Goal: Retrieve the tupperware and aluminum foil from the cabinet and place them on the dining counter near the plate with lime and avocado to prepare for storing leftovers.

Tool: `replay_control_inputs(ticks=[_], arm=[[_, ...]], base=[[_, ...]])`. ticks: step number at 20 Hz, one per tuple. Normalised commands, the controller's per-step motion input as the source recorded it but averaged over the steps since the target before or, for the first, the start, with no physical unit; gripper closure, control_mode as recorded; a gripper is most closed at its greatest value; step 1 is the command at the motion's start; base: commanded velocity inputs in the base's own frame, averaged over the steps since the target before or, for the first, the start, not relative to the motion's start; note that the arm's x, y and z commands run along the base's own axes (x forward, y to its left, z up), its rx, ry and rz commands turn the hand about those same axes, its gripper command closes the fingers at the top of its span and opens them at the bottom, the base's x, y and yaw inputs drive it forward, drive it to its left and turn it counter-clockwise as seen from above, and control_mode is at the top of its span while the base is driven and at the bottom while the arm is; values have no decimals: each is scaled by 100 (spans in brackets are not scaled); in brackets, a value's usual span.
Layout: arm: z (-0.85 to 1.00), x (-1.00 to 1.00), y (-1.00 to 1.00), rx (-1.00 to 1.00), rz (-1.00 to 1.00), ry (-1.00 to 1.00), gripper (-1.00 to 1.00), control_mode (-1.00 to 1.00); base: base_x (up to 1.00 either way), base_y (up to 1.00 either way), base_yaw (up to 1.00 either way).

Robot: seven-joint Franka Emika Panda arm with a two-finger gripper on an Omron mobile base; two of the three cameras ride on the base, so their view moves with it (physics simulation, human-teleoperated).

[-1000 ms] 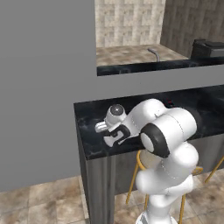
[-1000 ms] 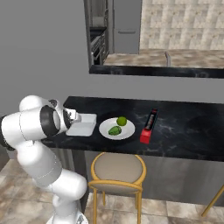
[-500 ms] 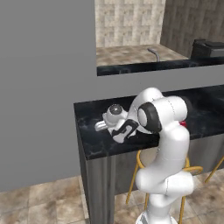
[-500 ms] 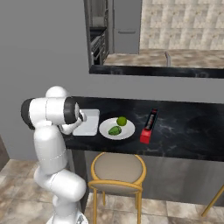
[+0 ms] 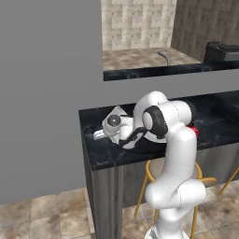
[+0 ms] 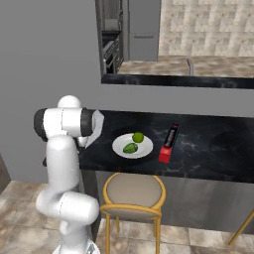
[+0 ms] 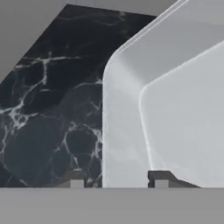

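Gripper (image 7: 119, 183) is seen low over the dining counter (image 7: 57, 100), jaws parted and straddling the tupperware (image 7: 175, 105) wall: one tip outside on the marble side, the other inside the tub. Some gap appears betw. the tips and the rim, so nothing is judged to be clamped.

Risk: if the hand is lifted at a tilt or swung sideways, a finger could catch the rim, and the tub could be dragged or tipped toward the counter end, since it sits at the wall-side end of the slab. A straight pull-away is advised.

In the right base view the tub (image 6: 96, 125) lies just left of the plate (image 6: 124, 152) w/ lime (image 6: 138, 137) and avocado (image 6: 130, 148); the aluminum foil (image 6: 169, 143) lies right of the plate.
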Motion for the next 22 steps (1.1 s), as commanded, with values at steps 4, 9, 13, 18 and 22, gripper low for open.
replay_control_inputs(ticks=[4, 9, 13, 18, 22], arm=[[75, -4, 6, -3, -12, 0, -100, -100], [99, -19, -4, 0, -22, 0, -100, -100], [100, -17, -3, 0, -25, -1, -100, -100], [100, -55, 0, -3, -22, -11, -100, -100], [96, -99, 0, 0, -18, -13, -100, -100]], base=[[0, 0, 0], [0, 0, 0], [0, 0, 0], [0, 0, 0], [0, 0, 0]])
